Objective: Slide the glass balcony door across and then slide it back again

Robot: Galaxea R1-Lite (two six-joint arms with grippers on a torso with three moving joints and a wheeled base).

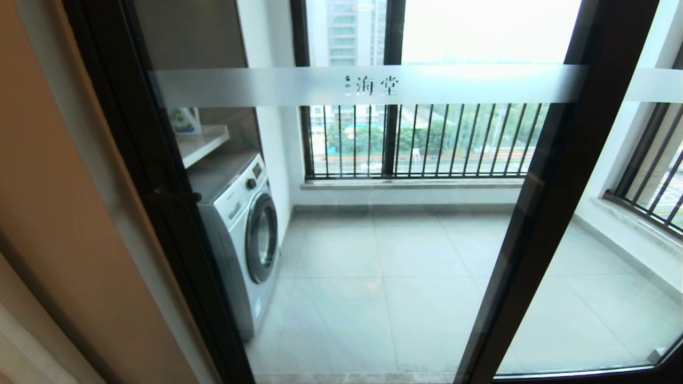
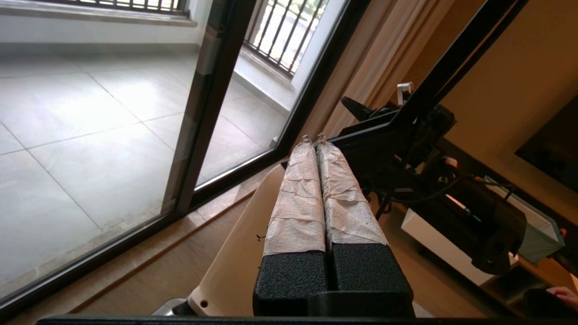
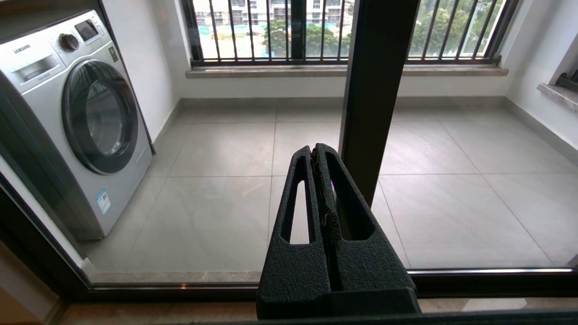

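Observation:
The glass balcony door [image 1: 373,240] fills the head view, its dark frame [image 1: 133,133] standing against the left jamb. Its frosted band with two characters [image 1: 371,85] runs across the top, and the small dark handle [image 1: 172,196] sticks out of the left stile. Neither gripper shows in the head view. My right gripper [image 3: 316,150] is shut and empty, held low in front of the glass, just left of the dark upright stile [image 3: 375,90]. My left gripper [image 2: 314,138], with paper-wrapped fingers [image 2: 298,198], is shut and empty, away from the door above the wooden floor.
A silver washing machine [image 1: 245,234] stands behind the glass on the left, under a shelf [image 1: 200,144]. A barred window [image 1: 416,138] closes the balcony's far side. A handle-less glass panel [image 1: 603,277] sits right of the stile [image 1: 555,170]. An orange wall [image 1: 48,213] flanks the left.

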